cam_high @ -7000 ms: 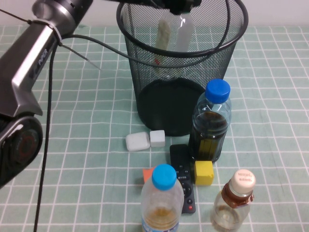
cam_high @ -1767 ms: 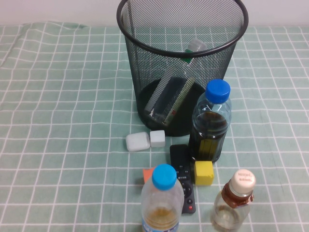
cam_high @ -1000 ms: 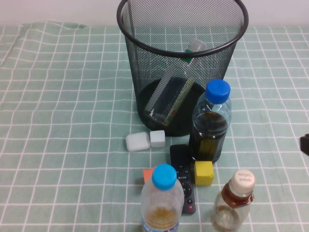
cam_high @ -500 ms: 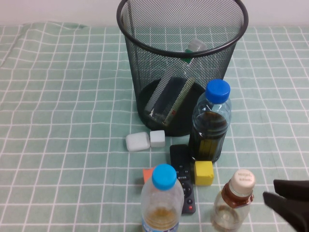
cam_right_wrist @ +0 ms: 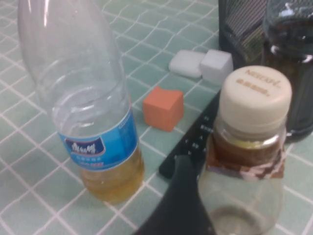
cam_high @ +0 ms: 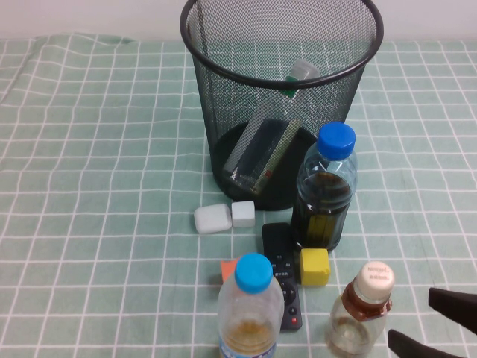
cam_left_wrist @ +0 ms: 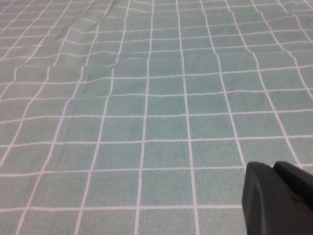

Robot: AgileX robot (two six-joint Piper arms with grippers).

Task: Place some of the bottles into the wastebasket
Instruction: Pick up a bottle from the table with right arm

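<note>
Flanking the squat bottle (cam_high: 363,311), spread right pincer (cam_high: 432,322), half cropped; left pincer (cam_left_wrist: 279,198) unreadable.

Overall light: you get even, soft light on the green checked cloth (cam_high: 112,186), bright enough throughout.
Shadows: faint, only a soft dark patch at the foot of the wastebasket (cam_high: 279,97).
Glare: small highlights on the dark-liquid bottle (cam_high: 325,190) beside the wastebasket.
Focus: your right wrist view blurs the right gripper (cam_right_wrist: 178,205) finger against the small squat bottle (cam_right_wrist: 249,156); the left gripper (cam_left_wrist: 279,198) is a soft dark shape.
</note>
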